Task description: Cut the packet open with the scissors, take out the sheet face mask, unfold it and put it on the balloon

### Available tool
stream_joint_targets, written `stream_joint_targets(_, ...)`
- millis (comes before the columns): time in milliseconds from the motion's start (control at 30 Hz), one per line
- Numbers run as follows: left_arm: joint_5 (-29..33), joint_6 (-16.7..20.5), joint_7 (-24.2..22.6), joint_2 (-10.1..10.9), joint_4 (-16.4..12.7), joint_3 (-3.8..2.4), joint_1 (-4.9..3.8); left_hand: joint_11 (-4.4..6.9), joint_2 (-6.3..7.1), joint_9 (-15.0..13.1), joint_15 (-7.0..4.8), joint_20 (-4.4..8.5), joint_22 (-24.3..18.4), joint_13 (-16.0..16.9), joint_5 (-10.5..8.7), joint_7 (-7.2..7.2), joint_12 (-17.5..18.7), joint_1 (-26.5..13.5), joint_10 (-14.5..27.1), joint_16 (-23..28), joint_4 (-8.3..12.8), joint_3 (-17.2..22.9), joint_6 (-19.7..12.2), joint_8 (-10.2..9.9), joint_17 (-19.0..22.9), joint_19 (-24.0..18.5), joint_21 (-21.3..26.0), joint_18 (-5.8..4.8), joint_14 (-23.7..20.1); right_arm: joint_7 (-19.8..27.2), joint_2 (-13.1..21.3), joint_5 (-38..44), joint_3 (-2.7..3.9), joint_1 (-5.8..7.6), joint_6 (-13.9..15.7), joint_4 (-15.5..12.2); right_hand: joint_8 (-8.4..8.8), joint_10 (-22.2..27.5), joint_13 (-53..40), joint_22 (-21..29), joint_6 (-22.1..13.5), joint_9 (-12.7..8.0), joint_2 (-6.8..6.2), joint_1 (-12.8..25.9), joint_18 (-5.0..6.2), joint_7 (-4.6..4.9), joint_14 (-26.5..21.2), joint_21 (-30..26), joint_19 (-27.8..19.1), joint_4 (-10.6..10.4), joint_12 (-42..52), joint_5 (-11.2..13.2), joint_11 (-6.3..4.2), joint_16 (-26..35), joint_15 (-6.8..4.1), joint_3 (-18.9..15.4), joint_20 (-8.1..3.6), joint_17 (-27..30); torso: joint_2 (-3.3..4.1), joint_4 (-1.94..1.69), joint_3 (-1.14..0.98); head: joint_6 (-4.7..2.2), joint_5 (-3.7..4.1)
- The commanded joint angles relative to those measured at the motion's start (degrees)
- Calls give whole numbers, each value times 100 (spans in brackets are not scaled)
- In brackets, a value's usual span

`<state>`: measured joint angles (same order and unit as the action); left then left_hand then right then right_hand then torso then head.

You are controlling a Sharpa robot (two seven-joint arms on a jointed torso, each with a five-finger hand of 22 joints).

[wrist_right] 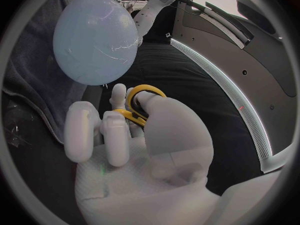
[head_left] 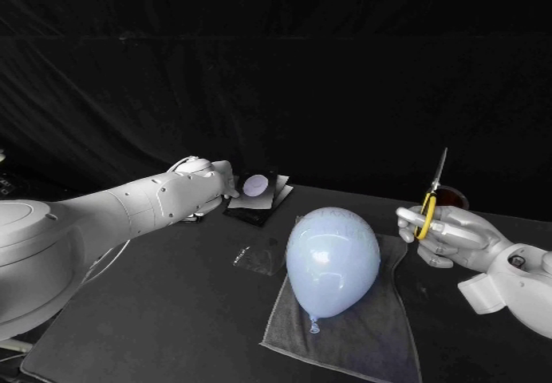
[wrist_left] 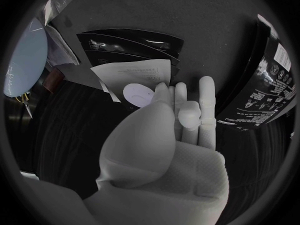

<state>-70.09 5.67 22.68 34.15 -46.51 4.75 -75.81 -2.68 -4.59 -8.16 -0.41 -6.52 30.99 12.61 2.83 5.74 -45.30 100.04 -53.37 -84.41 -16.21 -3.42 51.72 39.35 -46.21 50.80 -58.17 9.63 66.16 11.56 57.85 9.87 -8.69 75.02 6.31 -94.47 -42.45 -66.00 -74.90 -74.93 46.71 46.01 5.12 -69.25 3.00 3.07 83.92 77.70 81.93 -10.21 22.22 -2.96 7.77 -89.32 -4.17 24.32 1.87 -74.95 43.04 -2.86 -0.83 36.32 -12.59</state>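
A pale blue balloon lies on a grey towel at the table's middle. My right hand grips the yellow-handled scissors to the right of the balloon, blades pointing up. At the back lies a stack of packets: a white one with a round pale spot on top of black ones. My left hand reaches them with its fingers partly bent and unevenly spread, tips at the white packet's edge. A grip on it cannot be made out.
A black printed box stands beside the packets. A scrap of clear film lies on the table left of the balloon. A dark round object sits behind my right hand.
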Motion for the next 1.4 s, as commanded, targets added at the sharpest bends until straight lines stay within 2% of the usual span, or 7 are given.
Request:
stream_joint_targets(33,195,-132,-190,8,-40,36,84,51,63,-64,-25,75,65,-85,-5,40,181,273,-207,-37,-30,197,121,-54,-115,-5,-102,84,105,38,-2,38,4,-2,-30,-3,-38,-2400,-1510,-535,-1,5,54,-52,36,-25,573,-14,-40,19,6778,15,-905,-26,-36,30,5,-1364,1,1,-1,-9,-2)
stream_joint_targets(267,492,328,-553,191,-292,-11,83,7,233,-88,0,79,116,-162,-3,63,408,182,-231,55,-52,370,140,-181,216,-84,-164,64,-88,37,9,38,3,-4,-29,-3,-38,-2400,-1510,-535,-1,5,54,-52,36,-25,573,-14,-40,19,6778,15,-905,-26,-36,30,5,-1364,-3,-4,0,-13,15)
stream_joint_targets(433,718,784,-901,430,-666,-97,77,-220,588,14,226,-74,-57,-197,-20,208,578,-592,41,706,-60,174,-273,-593,1881,-427,178,10,-1359,37,16,38,2,-5,-26,4,-38,-2400,-1510,-535,-1,5,54,-52,36,-25,573,-14,-40,19,6778,15,-905,-26,-36,30,5,-1364,-3,-2,-2,-17,31)
stream_joint_targets(1133,-86,1607,-1389,1569,-2702,-198,99,-626,1520,-196,654,-584,-960,-72,-10,627,346,-1513,983,1715,-63,451,-1030,-592,2276,-730,1565,54,-2282,38,35,48,-8,-45,-19,61,-26,-2400,-1510,-538,7,5,55,-55,35,-25,572,-14,-39,25,6778,15,-906,-24,-37,34,3,-1359,-2,-3,-5,-16,79)
stream_joint_targets(1267,-357,1588,-1547,1694,-3055,-177,180,-756,1740,-220,890,-851,-1404,-248,-23,726,564,-1600,1324,2532,-81,187,-1307,-496,2659,-1398,2373,-97,-3217,39,36,54,-9,-67,-16,79,-26,-2400,-1510,-538,7,5,55,-55,35,-25,572,-14,-39,25,6778,15,-906,-24,-37,34,3,-1359,-3,-12,-6,-14,89)
stream_joint_targets(1333,-530,1642,-1751,1749,-3257,-160,266,-917,1809,-195,1023,-996,-1717,-419,-16,428,767,-1562,1420,2974,-67,-61,-1542,-491,2914,-1776,2919,-177,-3412,40,34,60,-9,-89,-15,92,-26,-2400,-1510,-538,7,5,55,-55,35,-25,572,-14,-39,25,6778,15,-906,-24,-37,34,3,-1359,-1,-12,0,-6,97)
stream_joint_targets(1400,-671,1739,-1942,1778,-3385,-148,353,-887,1873,-172,1083,-934,-2084,-582,17,311,998,-1479,1530,3530,-95,-179,-1678,-508,3190,-2506,3630,-473,-3694,39,35,65,-9,-109,-15,101,-26,-2400,-1510,-538,7,5,55,-55,35,-25,572,-14,-39,25,6778,15,-906,-24,-37,34,3,-1359,0,-11,4,-1,94)
